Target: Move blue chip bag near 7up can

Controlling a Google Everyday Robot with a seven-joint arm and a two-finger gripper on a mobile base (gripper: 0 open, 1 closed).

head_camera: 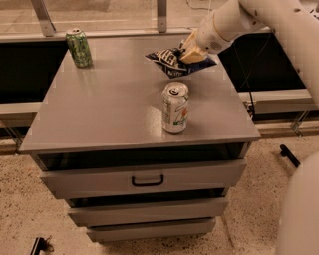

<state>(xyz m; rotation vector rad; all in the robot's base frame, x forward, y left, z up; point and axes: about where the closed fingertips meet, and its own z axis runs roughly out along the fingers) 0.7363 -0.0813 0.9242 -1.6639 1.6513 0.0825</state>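
The blue chip bag (174,63) is dark blue foil with a white and black label. It hangs tilted a little above the back right of the grey cabinet top (114,109). My gripper (192,53) is shut on the bag's right part, reaching in from the upper right. The 7up can (175,108) is silver-white with pale green lettering and an orange-red spot. It stands upright near the front right of the top, just in front of and below the bag.
An all-green can (79,48) stands upright at the back left corner. The cabinet has several drawers (147,180) below. A metal rail and posts (160,15) run behind the top. My white arm (279,25) fills the right side.
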